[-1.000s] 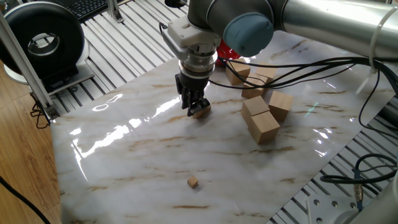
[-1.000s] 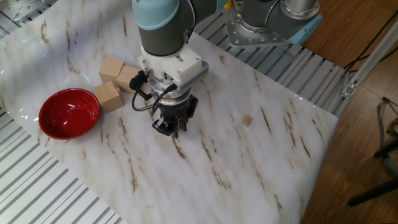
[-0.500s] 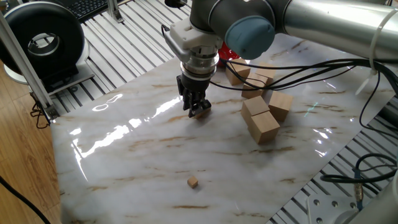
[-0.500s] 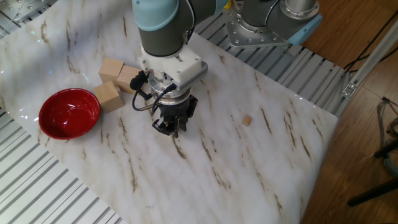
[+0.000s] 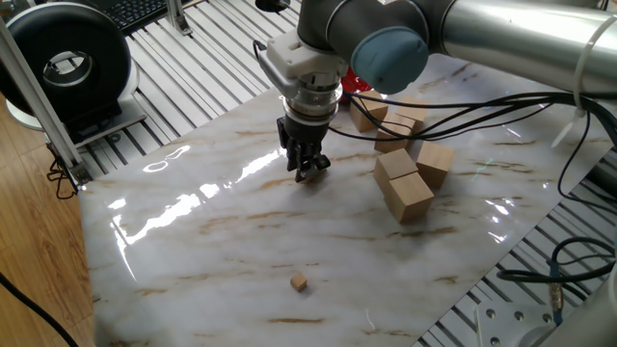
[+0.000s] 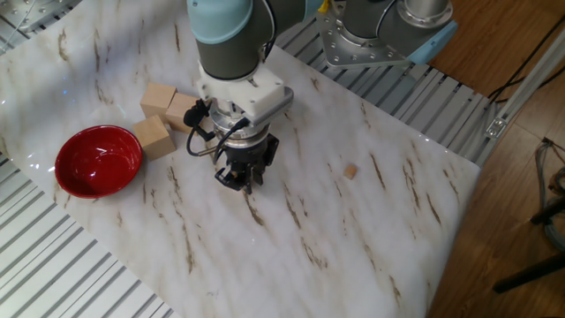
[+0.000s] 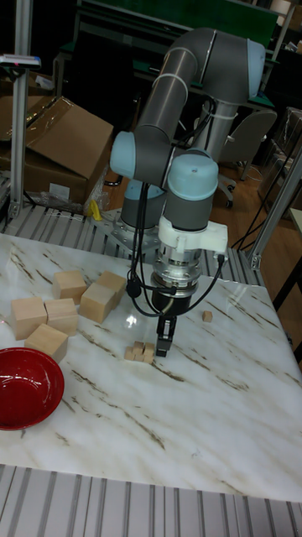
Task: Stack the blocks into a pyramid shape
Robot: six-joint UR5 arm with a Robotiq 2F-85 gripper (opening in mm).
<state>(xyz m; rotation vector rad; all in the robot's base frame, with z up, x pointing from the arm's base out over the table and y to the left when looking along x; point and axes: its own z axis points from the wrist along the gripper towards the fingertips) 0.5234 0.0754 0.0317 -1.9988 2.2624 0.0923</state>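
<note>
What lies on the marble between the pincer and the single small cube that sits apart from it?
Nothing: in one fixed view the marble top is bare between the pincer and the lone cube.

The gripper (image 6: pixel 239 181) hangs low over the marble table (image 6: pixel 371 230), fingertips at the surface — whether they clasp anything is hidden. One tiny cube (image 6: pixel 350 171) lies well apart to its right. Large wooden blocks (image 6: pixel 159 117) and a red bowl (image 6: pixel 98 161) sit left of it.

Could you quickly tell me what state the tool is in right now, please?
Tool: down at the tiny cubes on the table; its fingers look close together, but whether they grip a cube cannot be told.
</note>
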